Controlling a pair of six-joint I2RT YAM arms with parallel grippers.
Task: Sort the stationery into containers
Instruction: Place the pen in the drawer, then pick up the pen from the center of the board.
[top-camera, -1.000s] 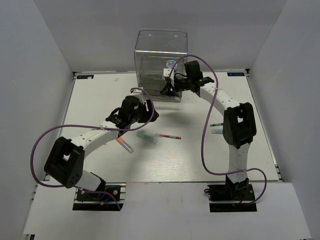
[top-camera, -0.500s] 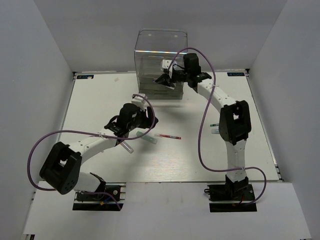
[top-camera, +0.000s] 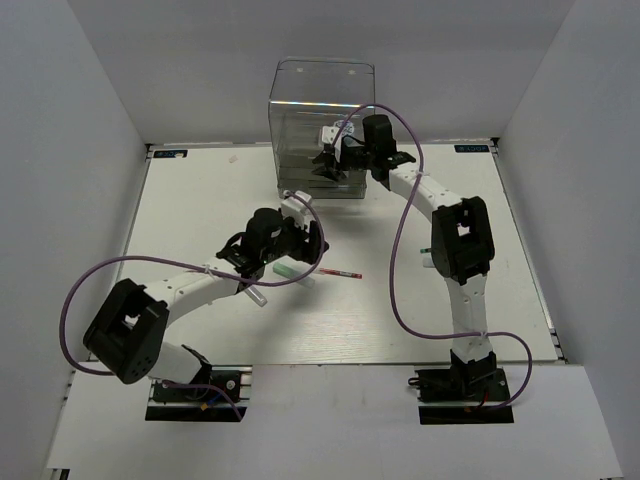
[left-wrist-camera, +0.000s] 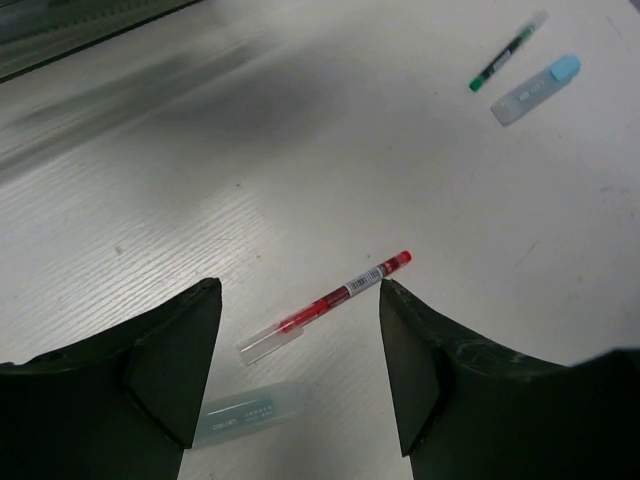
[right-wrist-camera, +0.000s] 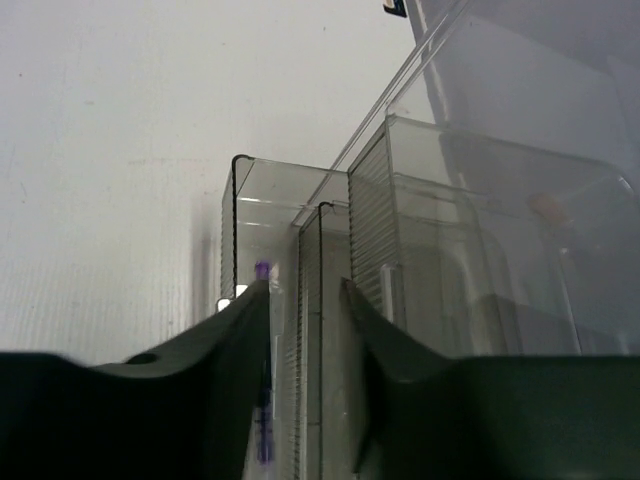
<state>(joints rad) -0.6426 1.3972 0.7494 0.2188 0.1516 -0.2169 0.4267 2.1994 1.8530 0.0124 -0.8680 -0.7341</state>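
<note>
Lying on tabletop (left-wrist-camera: 300, 150), red pen (left-wrist-camera: 330, 298) seen between wide-spread fingers of left tool (left-wrist-camera: 297, 292), not gripped. Right tool (right-wrist-camera: 303, 290) held part-open over open drawer (right-wrist-camera: 228, 230) of clear cabinet (top-camera: 322, 90); purple pen (right-wrist-camera: 262, 440) seen beside one finger.

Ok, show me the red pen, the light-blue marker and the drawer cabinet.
red pen (left-wrist-camera: 325, 303): left wrist view, middle of its barrel.
light-blue marker (left-wrist-camera: 525, 95): left wrist view, its pale body below the cap.
drawer cabinet (top-camera: 320, 90): top external view, upper clear wall.
</note>
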